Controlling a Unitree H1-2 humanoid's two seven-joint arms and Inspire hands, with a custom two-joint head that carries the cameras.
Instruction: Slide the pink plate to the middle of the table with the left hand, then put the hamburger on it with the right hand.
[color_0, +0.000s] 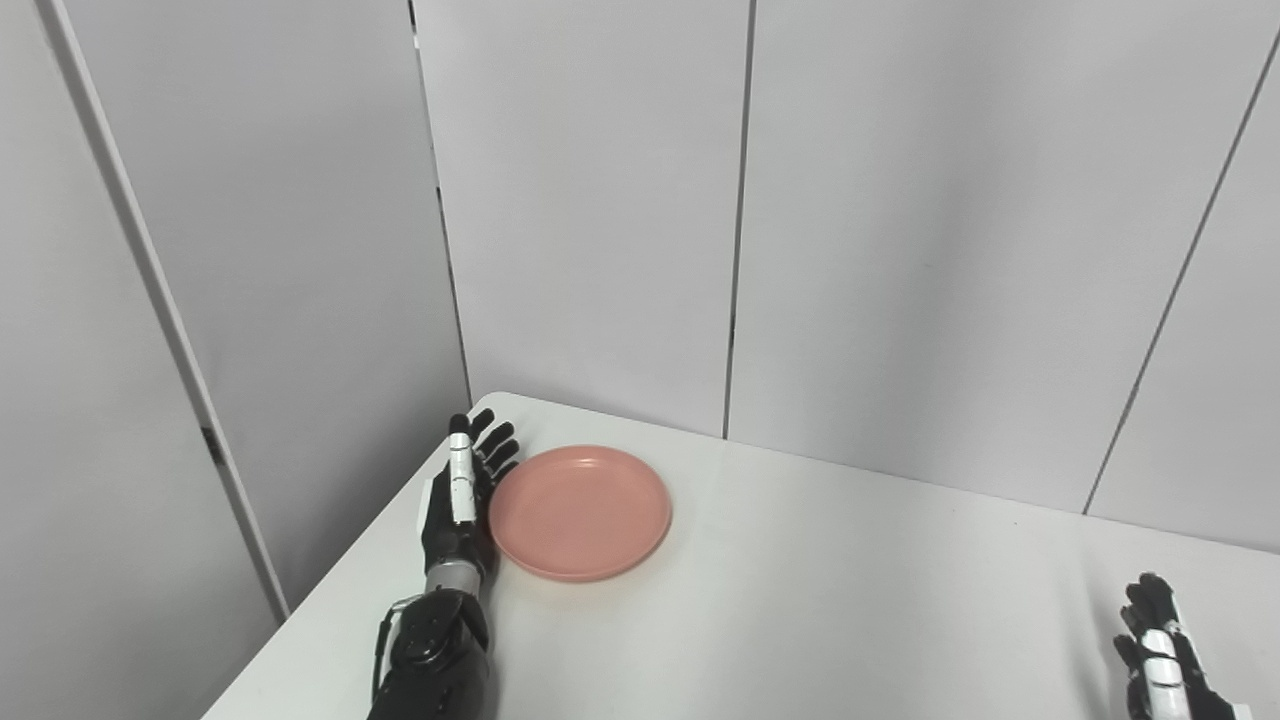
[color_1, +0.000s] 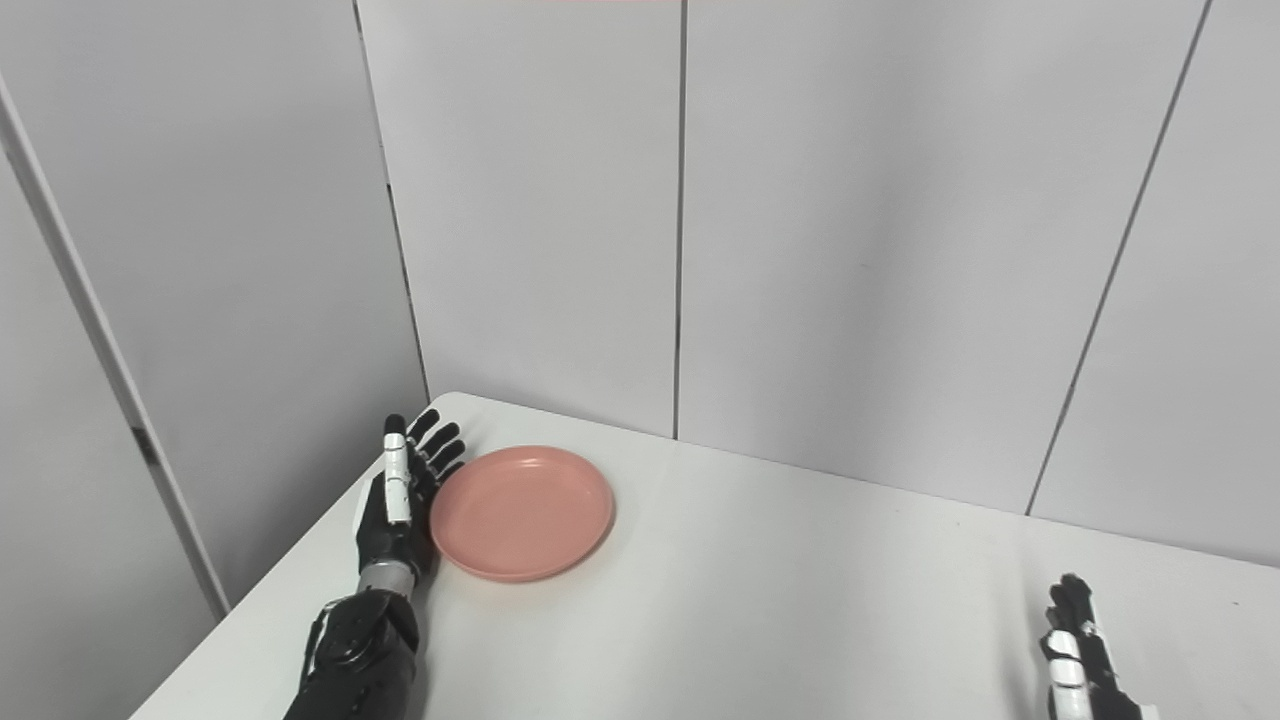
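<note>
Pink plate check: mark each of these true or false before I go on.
1. The pink plate lies empty. True.
2. The left hand stands edge-on at the plate's left rim. True.
3. A hamburger lies beside the plate. False: none shows in either view.
4. The plate sits at the table's middle. False: it lies near the far left corner.
5. The right hand holds the plate. False: it holds nothing, fingers apart, at the near right, far from it.

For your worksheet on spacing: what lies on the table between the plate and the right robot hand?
Nothing: only bare table between plate and right robot hand, in both views.
</note>
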